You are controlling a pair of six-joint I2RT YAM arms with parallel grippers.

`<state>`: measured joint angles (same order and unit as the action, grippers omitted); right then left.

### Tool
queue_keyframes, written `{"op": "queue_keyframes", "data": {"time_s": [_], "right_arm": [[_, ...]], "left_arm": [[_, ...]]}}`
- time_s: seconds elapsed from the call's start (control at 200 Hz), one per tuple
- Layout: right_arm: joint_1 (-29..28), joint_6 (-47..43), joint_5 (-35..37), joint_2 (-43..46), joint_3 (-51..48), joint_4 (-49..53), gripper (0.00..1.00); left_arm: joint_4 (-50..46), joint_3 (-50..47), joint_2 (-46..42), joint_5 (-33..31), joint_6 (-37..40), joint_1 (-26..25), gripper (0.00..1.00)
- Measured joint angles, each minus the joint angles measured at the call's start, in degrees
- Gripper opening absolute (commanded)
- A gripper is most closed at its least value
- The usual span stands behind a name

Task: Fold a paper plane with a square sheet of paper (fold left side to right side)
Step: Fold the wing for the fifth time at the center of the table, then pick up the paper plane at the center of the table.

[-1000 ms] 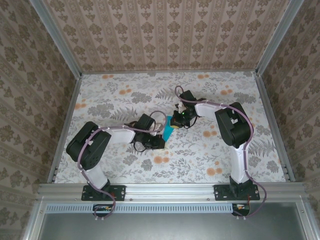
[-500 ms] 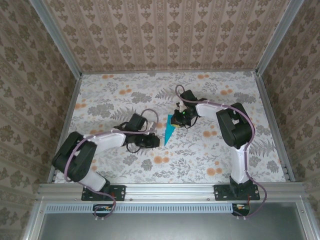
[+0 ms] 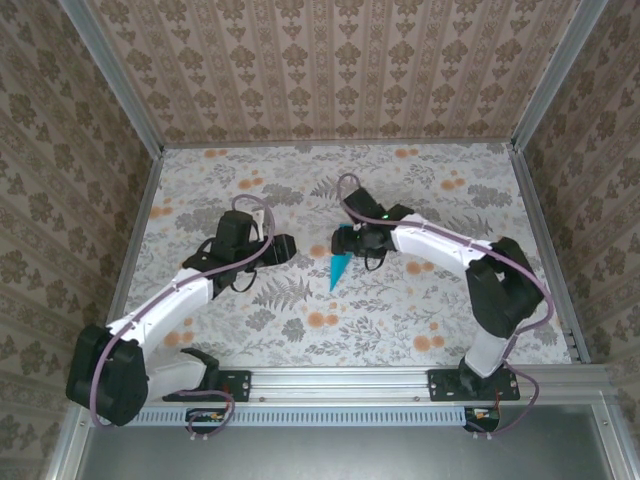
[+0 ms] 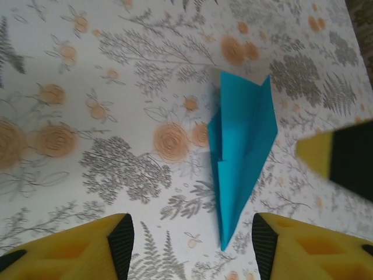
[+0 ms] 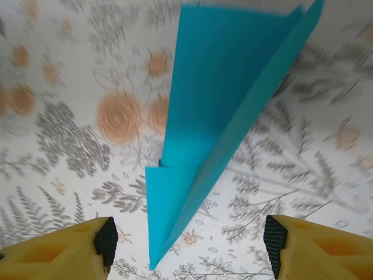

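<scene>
Lying on floral table (image 3: 420, 300), paper plane (image 4: 242, 146)

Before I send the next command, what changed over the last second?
Both grippers opened. The left gripper pulled back left, away from the paper plane. The right gripper released its wide end, still over it. The plane stayed put on the table.

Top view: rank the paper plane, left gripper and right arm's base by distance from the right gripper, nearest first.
1. The paper plane, just beside the right gripper.
2. The left gripper, off to its left.
3. The right arm's base, at the near edge.
</scene>
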<state>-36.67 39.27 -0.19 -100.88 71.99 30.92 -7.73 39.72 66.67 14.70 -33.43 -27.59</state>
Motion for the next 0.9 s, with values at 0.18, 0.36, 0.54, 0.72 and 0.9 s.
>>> {"op": "queue_keyframes", "data": {"time_s": [0.18,0.36,0.54,0.72,0.9], "right_arm": [[-2.14,3.52,1.53,-6.03,0.98,0.85,0.49],[-2.12,4.63,1.46,-7.87,2.10,0.52,0.11],[-2.12,2.69,-1.22,-4.87,1.20,-2.67,0.00],[-0.28,2.75,-7.06,4.76,-5.62,-9.01,0.00],[4.96,3.19,-10.97,4.68,-15.65,-13.68,0.15]], "left_arm": [[-0.39,-1.46,-1.33,-0.90,0.00,0.70,0.62],[-1.07,-2.62,-4.02,-1.33,0.00,0.68,0.63],[-1.38,-2.62,-4.79,-1.73,0.00,0.68,0.63],[-2.38,-2.62,-4.79,-1.99,0.00,0.70,0.64],[-2.97,-2.62,-4.79,-2.16,0.00,0.68,0.65]]}}
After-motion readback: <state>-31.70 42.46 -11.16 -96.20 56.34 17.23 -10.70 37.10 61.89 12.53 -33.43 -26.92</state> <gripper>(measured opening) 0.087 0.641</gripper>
